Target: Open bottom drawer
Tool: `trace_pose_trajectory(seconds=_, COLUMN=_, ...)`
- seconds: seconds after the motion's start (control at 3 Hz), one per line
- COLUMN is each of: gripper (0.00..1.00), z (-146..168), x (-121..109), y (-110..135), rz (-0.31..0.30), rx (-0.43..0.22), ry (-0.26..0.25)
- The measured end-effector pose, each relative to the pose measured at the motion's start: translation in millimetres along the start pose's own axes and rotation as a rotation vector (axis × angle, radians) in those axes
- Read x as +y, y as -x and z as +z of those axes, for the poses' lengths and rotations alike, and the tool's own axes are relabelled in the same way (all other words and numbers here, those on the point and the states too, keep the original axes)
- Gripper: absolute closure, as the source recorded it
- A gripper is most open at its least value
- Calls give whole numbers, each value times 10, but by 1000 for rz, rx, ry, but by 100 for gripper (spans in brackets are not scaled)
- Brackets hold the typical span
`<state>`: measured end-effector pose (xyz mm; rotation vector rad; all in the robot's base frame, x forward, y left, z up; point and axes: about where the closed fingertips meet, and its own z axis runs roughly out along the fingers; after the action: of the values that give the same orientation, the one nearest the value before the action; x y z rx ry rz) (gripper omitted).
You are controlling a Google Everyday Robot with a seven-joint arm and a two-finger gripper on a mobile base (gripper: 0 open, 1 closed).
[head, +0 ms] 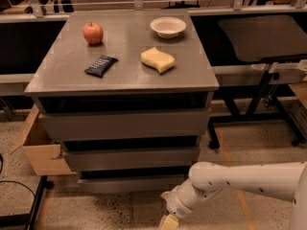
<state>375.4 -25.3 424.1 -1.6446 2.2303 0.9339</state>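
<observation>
The bottom drawer (127, 182) is the lowest and narrowest grey front of the cabinet, flat and handleless, sitting closed under the wider middle drawer (132, 157) and the tallest top drawer (124, 123). My white arm reaches in from the right. My gripper (169, 221) hangs low near the floor, just in front of and below the bottom drawer's right end, partly cut off by the lower frame edge.
On the cabinet top (62, 71) lie a red apple (93, 32), a white bowl (168, 27), a yellow sponge (158, 60) and a dark snack packet (100, 65). An open cardboard box (41, 152) stands at the cabinet's left. A black table frame (261, 87) stands at right.
</observation>
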Motion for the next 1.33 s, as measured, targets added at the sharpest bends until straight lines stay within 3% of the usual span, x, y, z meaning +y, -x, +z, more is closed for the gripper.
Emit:
trace_pose_trajectory(seconds=0.33, gripper=0, z=63, x=-39, y=-3, rz=-10, rx=6, ry=1)
trace_pose_trajectory(seconds=1.33, gripper=0, z=585, x=-988, y=56, rz=-256, rx=16, ry=-151)
